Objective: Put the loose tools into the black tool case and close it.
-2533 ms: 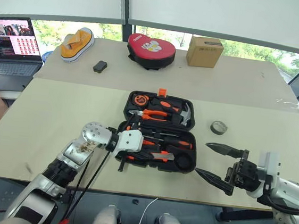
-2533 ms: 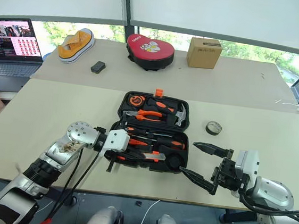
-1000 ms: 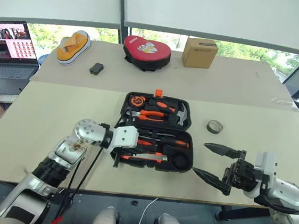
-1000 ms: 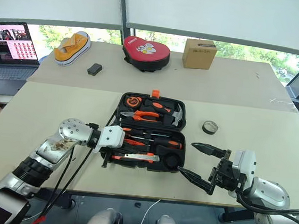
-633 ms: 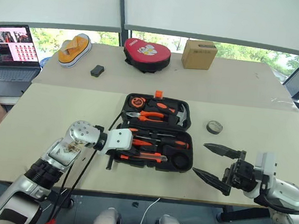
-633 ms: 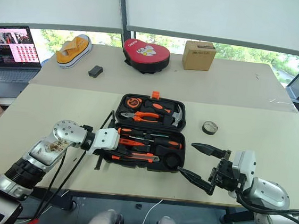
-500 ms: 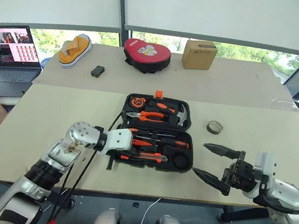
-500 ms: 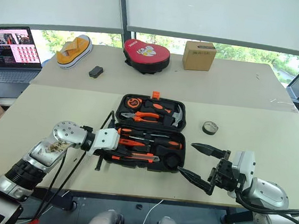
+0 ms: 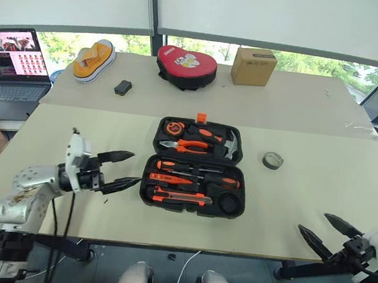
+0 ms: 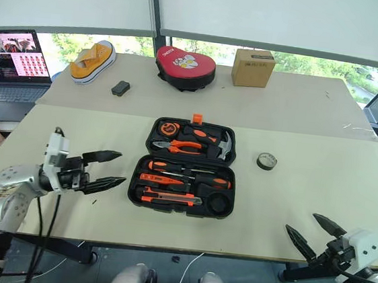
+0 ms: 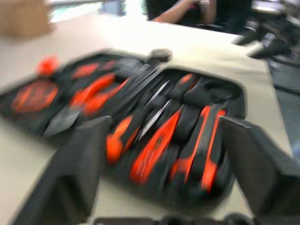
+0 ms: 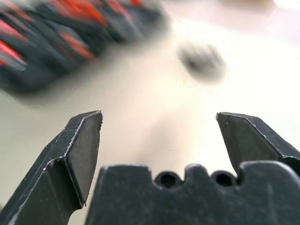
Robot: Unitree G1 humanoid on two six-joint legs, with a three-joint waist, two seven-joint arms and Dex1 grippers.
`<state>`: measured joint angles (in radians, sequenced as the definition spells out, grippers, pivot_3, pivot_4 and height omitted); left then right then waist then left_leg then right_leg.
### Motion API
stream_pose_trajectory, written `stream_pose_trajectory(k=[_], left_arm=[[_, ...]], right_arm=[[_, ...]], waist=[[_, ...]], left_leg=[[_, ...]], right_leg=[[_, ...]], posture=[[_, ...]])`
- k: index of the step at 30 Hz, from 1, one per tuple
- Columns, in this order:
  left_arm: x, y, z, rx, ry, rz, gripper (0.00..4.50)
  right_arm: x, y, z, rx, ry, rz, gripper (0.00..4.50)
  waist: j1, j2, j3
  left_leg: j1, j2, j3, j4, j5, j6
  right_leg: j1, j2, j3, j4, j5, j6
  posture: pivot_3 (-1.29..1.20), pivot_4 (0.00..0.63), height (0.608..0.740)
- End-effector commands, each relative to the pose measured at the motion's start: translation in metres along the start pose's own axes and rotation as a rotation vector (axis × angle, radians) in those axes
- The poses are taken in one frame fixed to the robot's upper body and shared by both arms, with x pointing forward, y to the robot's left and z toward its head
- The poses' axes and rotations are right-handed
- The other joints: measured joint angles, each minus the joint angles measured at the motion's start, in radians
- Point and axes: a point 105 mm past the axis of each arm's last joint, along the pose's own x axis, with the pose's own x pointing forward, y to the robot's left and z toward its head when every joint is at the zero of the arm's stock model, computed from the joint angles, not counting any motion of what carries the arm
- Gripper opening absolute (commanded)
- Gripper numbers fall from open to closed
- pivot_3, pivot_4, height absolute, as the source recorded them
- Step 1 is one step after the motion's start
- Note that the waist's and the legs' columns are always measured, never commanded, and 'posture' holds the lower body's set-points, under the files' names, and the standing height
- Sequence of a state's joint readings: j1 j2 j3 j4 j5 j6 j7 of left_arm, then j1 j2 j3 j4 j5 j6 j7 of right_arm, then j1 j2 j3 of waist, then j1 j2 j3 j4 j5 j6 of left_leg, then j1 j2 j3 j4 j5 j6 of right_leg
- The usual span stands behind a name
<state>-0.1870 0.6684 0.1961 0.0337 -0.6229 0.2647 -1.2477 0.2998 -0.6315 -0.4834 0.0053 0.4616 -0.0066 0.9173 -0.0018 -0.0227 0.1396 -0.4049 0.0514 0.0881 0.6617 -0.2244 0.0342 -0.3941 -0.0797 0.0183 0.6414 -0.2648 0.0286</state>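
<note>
Left eye view: one open black tool case (image 9: 196, 166), one tape roll (image 9: 273, 160), two hands (image 9: 123, 170) (image 9: 321, 230) both spread wide

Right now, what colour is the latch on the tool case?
Orange latch, clearest in the left eye view.

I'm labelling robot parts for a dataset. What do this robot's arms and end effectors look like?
Both arms have silver-grey metal segments with a white housing at the wrist. Each end effector, left and right, has two black, tapered, pointed fingers on a black base. Black cables hang beside the left arm.
</note>
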Motion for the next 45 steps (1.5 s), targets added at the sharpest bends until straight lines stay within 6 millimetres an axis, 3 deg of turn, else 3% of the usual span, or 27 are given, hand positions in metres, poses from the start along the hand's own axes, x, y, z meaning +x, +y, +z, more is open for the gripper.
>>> stream_pose_trajectory(k=[1, 5, 9, 13, 18, 21, 32, 34, 36, 38, 42, 45], left_arm=[[0.001, -0.004, 0.019, 0.070, -0.036, -0.036, 4.47], [0.016, -0.005, 0.016, 0.153, -0.013, -0.055, 4.47], [0.030, -0.010, 0.014, 0.179, -0.015, -0.089, 4.47], [0.035, -0.015, 0.008, 0.189, -0.012, -0.115, 4.47], [0.037, -0.019, 0.008, 0.212, -0.023, -0.130, 4.47], [0.036, -0.024, 0.010, 0.225, -0.034, -0.143, 4.50], [0.032, -0.036, 0.016, 0.262, -0.033, -0.217, 4.50], [0.029, -0.039, 0.015, 0.263, -0.020, -0.231, 4.50], [0.026, -0.042, 0.013, 0.271, -0.005, -0.245, 4.50], [0.022, -0.044, 0.013, 0.278, 0.000, -0.250, 4.50], [0.014, -0.050, 0.007, 0.281, 0.040, -0.286, 4.50], [0.013, -0.050, 0.001, 0.276, 0.059, -0.288, 4.50]], right_arm=[[0.020, -0.008, 0.035, -0.097, -0.031, 0.069, 4.50], [0.073, -0.022, 0.064, -0.209, 0.119, 0.191, 4.50], [0.113, -0.027, 0.083, -0.274, 0.225, 0.267, 4.50], [0.143, -0.034, 0.085, -0.305, 0.345, 0.282, 4.50], [0.162, -0.040, 0.079, -0.330, 0.448, 0.275, 4.50], [0.170, -0.037, 0.076, -0.339, 0.466, 0.296, 3.82], [0.175, -0.035, 0.078, -0.401, 0.429, 0.342, 0.11], [0.174, -0.025, 0.097, -0.382, 0.320, 0.422, 0.04], [0.161, 0.002, 0.130, -0.270, 0.188, 0.619, 0.04], [0.146, 0.028, 0.144, -0.219, 0.155, 0.766, 0.04], [0.118, 0.094, 0.139, -0.126, 0.226, 1.000, 0.04], [0.109, 0.120, 0.128, -0.088, 0.274, 1.027, 0.04]], waist=[[-0.004, 0.000, 0.000], [-0.013, 0.000, 0.001], [-0.012, 0.000, 0.001], [-0.004, 0.000, 0.001], [0.003, 0.000, 0.001], [0.001, 0.000, 0.001], [-0.006, 0.000, 0.001], [-0.008, 0.000, 0.001], [-0.010, 0.001, 0.002], [-0.012, 0.002, 0.002], [-0.009, 0.001, 0.002], [-0.007, 0.001, 0.002]], left_leg=[[0.001, 0.000, 0.000, 0.000, 0.000, 0.000], [0.001, -0.001, 0.001, 0.000, 0.000, 0.000], [-0.002, -0.001, 0.000, -0.001, 0.000, 0.000], [-0.012, -0.002, 0.000, -0.002, 0.000, 0.000], [-0.021, -0.003, 0.002, 0.000, 0.000, 0.000], [-0.022, -0.002, 0.003, 0.000, 0.001, -0.001], [-0.023, -0.002, 0.004, 0.000, 0.002, -0.003], [-0.023, -0.002, 0.004, 0.000, 0.002, -0.003], [-0.023, -0.002, 0.004, 0.000, 0.002, -0.003], [-0.023, -0.001, 0.003, 0.000, 0.002, -0.003], [-0.022, 0.000, 0.000, 0.000, 0.002, -0.003], [-0.021, 0.001, 0.000, 0.000, 0.002, -0.003]], right_leg=[[0.000, 0.000, 0.001, 0.000, 0.000, 0.000], [0.000, 0.001, 0.002, 0.000, 0.000, 0.000], [-0.004, 0.003, 0.002, 0.000, 0.000, -0.001], [-0.013, 0.003, 0.000, 0.000, 0.000, -0.001], [-0.020, 0.001, 0.000, 0.000, 0.001, 0.001], [-0.023, 0.001, 0.001, 0.001, 0.001, 0.001], [-0.025, 0.002, 0.001, 0.004, 0.001, 0.001], [-0.025, 0.002, 0.001, 0.005, 0.001, 0.001], [-0.026, 0.002, 0.002, 0.005, 0.001, 0.001], [-0.027, 0.003, 0.002, 0.006, 0.001, 0.001], [-0.025, 0.002, -0.001, 0.006, 0.001, 0.001], [-0.025, 0.002, -0.001, 0.007, 0.001, 0.001]], posture=[[0.00, 0.150, 0.740], [0.00, 0.150, 0.740], [0.00, 0.150, 0.740], [0.00, 0.150, 0.740], [0.00, 0.150, 0.740], [0.00, 0.150, 0.740], [0.00, 0.150, 0.740], [0.00, 0.150, 0.740], [0.00, 0.150, 0.740], [0.00, 0.150, 0.740], [0.00, 0.150, 0.740], [0.00, 0.150, 0.740]])
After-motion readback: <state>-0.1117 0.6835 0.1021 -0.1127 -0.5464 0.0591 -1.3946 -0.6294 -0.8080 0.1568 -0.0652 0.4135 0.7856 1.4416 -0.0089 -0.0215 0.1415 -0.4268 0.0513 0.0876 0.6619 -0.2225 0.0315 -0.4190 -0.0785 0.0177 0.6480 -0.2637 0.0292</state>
